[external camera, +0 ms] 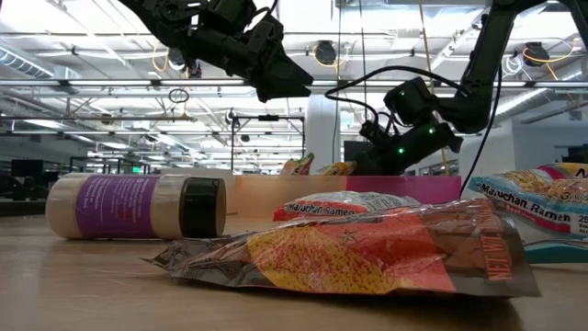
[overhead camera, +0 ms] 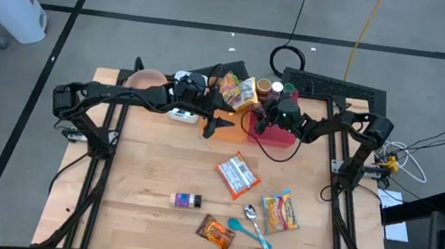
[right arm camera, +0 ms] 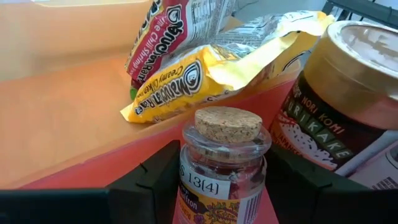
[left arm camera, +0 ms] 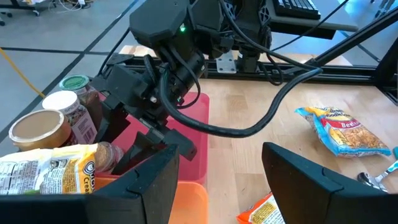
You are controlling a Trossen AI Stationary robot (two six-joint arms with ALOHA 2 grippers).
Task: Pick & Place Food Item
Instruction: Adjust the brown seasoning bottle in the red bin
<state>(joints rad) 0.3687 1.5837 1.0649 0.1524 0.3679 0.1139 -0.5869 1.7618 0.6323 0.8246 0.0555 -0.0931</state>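
Placing looks like the step in hand, judged from where the arms are. On the near left of the table (overhead camera: 109, 213) lies a purple-labelled jar (overhead camera: 187, 200), with ramen packets (overhead camera: 237, 176) further right, none yet moved. The left gripper (overhead camera: 216, 124) hovers above the orange bin with its fingers apart and nothing between them. At the far centre, the right gripper (right arm camera: 221, 177) reaches into the red bin (overhead camera: 276, 136), its jaws standing either side of a small cork-stoppered jar (right arm camera: 225, 165); whether they press it I cannot tell. Next comes letting go and lifting clear without tipping neighbouring jars.
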